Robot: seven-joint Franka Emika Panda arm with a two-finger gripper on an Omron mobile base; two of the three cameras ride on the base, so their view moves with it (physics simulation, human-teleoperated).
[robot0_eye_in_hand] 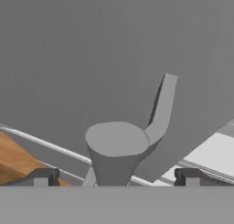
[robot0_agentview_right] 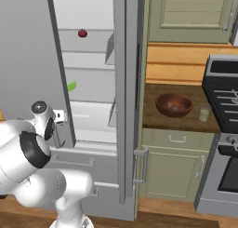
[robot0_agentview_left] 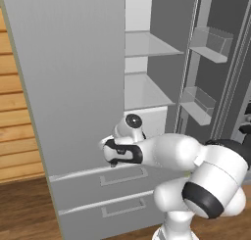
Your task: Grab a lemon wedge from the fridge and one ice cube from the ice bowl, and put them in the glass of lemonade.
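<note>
Lemon wedge: small, yellow-green, on a white middle shelf inside the open fridge, partly hidden behind the closed left door's edge. Gripper: jaws spread wide, holding nothing, straddling the upper end of that door's bar handle; wedge lies above and just right of it. Red round fruit: one shelf higher. Ice bowl: on the wooden counter right of the fridge. Glass of lemonade: just beside the bowl. No legible writing.
</note>
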